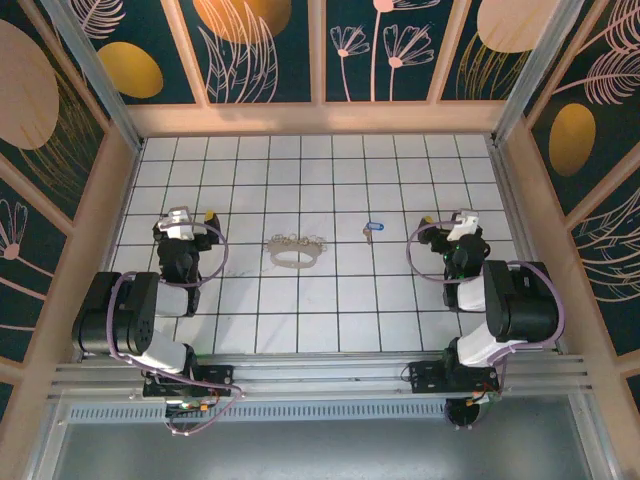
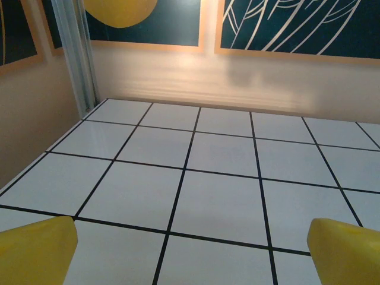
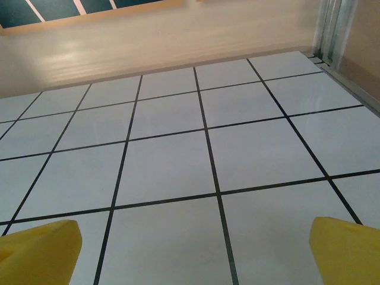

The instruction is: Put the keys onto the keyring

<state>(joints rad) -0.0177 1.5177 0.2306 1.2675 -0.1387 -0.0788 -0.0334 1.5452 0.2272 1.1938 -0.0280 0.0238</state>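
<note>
The keyring point(image 1: 296, 252) lies mid-bench point(image 1: 300, 170), with the blue key point(image 1: 372, 229) near its right. The left gripper point(image 1: 192, 218) and right gripper point(image 1: 446, 221) flank them, both wide open and empty. Bare tiles surround everything, and the walls are well apart.

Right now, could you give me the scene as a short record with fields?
keyring: beige loop with metal rings, on tiles, near centre
key: blue head, right of keyring, apart from it
left end effector: open, empty, over bare tiles
right end effector: open, empty, over bare tiles
task: key not yet on keyring
</note>
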